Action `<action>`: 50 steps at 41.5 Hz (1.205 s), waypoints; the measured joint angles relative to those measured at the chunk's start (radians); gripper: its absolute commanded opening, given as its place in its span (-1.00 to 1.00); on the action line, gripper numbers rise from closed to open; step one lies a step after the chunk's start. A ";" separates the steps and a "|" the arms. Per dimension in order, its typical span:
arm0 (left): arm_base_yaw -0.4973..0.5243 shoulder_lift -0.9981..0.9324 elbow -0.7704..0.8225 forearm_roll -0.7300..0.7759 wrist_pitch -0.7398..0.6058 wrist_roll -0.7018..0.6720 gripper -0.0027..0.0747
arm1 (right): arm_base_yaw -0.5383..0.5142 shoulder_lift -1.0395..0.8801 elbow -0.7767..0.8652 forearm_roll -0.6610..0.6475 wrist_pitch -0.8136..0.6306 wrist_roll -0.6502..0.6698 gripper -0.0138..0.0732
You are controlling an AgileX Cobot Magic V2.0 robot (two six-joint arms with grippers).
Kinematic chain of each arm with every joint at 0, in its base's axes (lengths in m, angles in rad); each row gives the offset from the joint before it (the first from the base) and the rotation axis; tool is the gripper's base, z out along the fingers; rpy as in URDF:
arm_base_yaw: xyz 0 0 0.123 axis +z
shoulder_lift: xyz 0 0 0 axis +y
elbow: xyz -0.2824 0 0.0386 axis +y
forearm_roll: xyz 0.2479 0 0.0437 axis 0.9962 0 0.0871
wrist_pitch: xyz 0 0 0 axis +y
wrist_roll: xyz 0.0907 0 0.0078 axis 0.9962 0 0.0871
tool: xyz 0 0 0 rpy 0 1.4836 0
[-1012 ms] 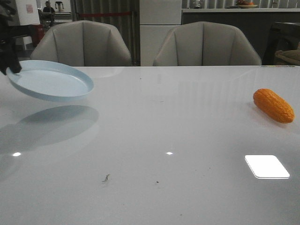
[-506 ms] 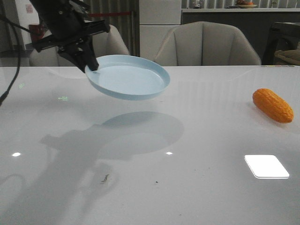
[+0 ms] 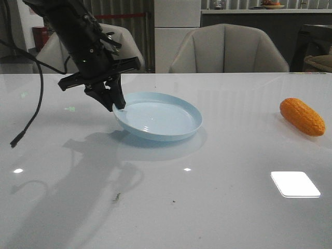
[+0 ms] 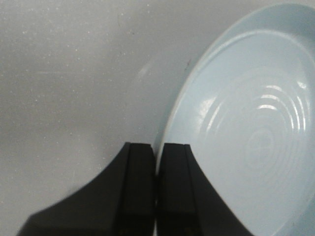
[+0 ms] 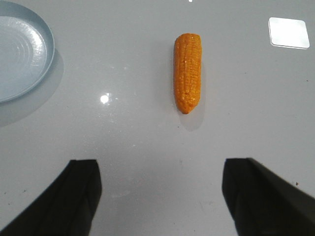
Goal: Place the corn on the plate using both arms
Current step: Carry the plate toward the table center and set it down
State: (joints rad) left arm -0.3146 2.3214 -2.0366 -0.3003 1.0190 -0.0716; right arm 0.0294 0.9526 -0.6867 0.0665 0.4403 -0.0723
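Observation:
The pale blue plate [image 3: 158, 116] sits low at the middle of the white table, its left rim pinched by my left gripper [image 3: 119, 106], which is shut on it. In the left wrist view the black fingers [image 4: 139, 167] clamp the plate's rim [image 4: 170, 125]. The orange corn [image 3: 302, 116] lies on the table at the far right. In the right wrist view the corn [image 5: 188, 71] lies ahead of my right gripper [image 5: 160, 169], which is open, empty and apart from it. The plate's edge [image 5: 22, 49] shows there too.
Two grey chairs [image 3: 228, 49] stand behind the table's far edge. A flat white square [image 3: 294, 184] lies on the table at the front right. A black cable [image 3: 31, 114] hangs from the left arm.
My left arm has carried the plate from the far left toward the table's middle and lowered it close to or onto the table. The corn has not moved.

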 measured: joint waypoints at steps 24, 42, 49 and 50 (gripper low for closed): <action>0.000 0.008 0.000 0.002 -0.026 0.028 0.46 | 0.000 0.000 0.000 0.000 0.032 0.000 0.73; 0.024 0.008 -0.252 0.095 0.136 0.028 0.34 | 0.000 0.000 0.000 0.000 0.032 0.000 0.73; 0.063 -0.028 -0.391 0.268 0.179 0.028 0.34 | 0.000 0.000 0.000 0.000 0.032 0.000 0.73; 0.068 -0.040 -0.411 0.300 0.183 0.028 0.34 | 0.000 0.000 0.000 0.000 0.032 0.000 0.73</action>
State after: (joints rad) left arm -0.2462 2.2811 -2.4474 0.0000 1.2016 -0.0437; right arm 0.0294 0.9526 -0.6867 0.0665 0.4728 -0.0723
